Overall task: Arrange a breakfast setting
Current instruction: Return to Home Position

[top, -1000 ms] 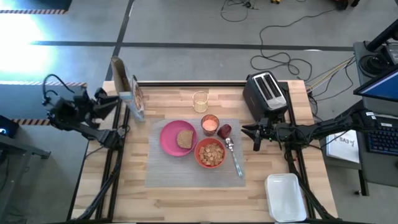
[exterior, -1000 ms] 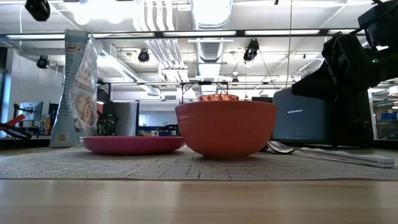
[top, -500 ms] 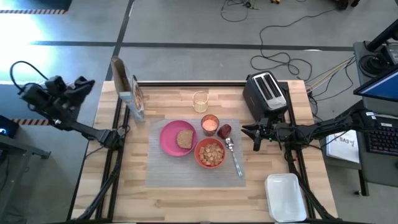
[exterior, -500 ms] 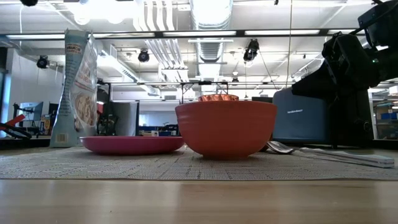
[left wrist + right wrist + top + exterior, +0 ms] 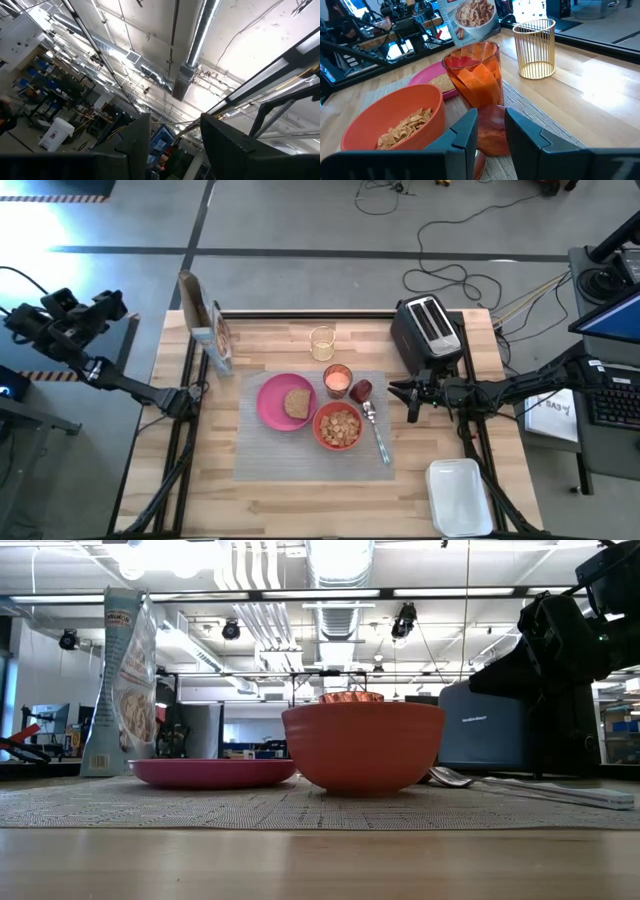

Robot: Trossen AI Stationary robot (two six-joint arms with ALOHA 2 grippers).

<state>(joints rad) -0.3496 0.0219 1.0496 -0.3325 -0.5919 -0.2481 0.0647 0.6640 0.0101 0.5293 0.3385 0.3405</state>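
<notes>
The grey placemat [image 5: 300,455] lies mid-table. On it rest the pink plate [image 5: 270,408] with the toast slice [image 5: 296,403], the red-orange bowl [image 5: 338,426] of cereal, the orange-tinted cup [image 5: 337,380], the dark-red fruit [image 5: 361,390] and the metal spoon [image 5: 377,434]. My right gripper [image 5: 408,394] hovers level just right of the fruit [image 5: 490,131], open, touching nothing. My left gripper [image 5: 108,304] is off the table's left edge, tipped upward, open and empty [image 5: 175,150].
A cereal box [image 5: 205,328] stands at the far left. A gold wire holder [image 5: 322,342] sits behind the placemat. The black toaster [image 5: 428,330] is at the far right, just behind my right gripper. A white tray [image 5: 458,498] lies at the near right corner.
My left gripper has drawn back from the table's left edge, going up and farther left, and has tipped upward. The setting and my right gripper have stayed where they were.
</notes>
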